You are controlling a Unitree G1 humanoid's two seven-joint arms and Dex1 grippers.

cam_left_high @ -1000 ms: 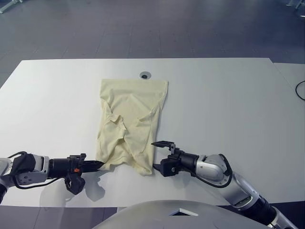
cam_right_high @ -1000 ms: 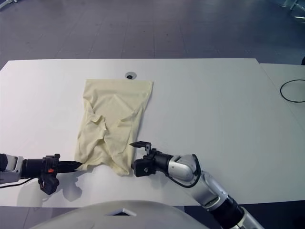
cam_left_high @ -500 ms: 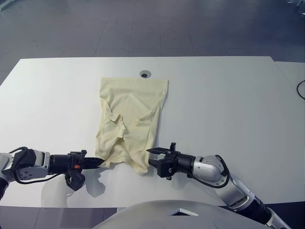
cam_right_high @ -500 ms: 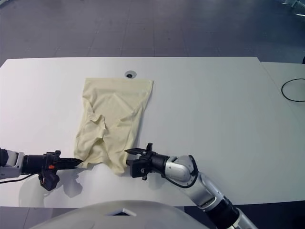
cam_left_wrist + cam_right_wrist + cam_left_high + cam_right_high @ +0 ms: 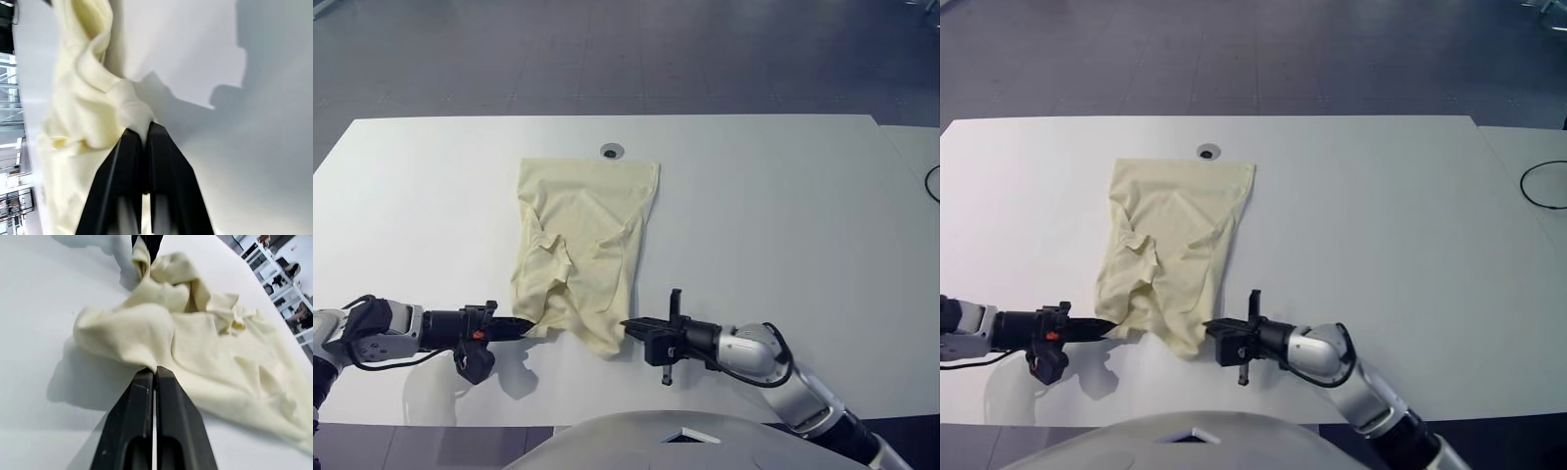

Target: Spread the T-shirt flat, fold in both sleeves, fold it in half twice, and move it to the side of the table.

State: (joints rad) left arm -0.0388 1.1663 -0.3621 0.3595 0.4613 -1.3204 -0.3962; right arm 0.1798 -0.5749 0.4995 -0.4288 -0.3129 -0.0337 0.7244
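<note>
1. T-shirt [image 5: 582, 250]: pale yellow, 1 item. Lies as a long narrow oblong on the table [image 5: 783, 215], left of the middle. Its far hem is straight and flat, just beside item 5 near the far edge. Its near end stops short of the near edge. The far half lies smooth; the middle and near half are creased, with a raised ridge of cloth. Both near corners are lifted a little off the surface.

2. Left gripper [image 5: 524, 328]: black, low over the table by the near edge, pointing toward the right edge. Its 2 fingers [image 5: 122, 166] are pressed together, pinching the near left corner of the T-shirt at their tips.

3. Right gripper [image 5: 628, 326]: black on a silver arm, low by the near edge, pointing toward the left edge. Its 2 fingers [image 5: 132, 421] are pressed together, with the near right corner of the T-shirt caught at their tips.

4. Table: white, plain top.

5. Round hole [image 5: 611, 151]: 1, set in the table near the far edge.

6. Cable [image 5: 1542, 183]: black, looped, on the next surface past the right edge.
</note>
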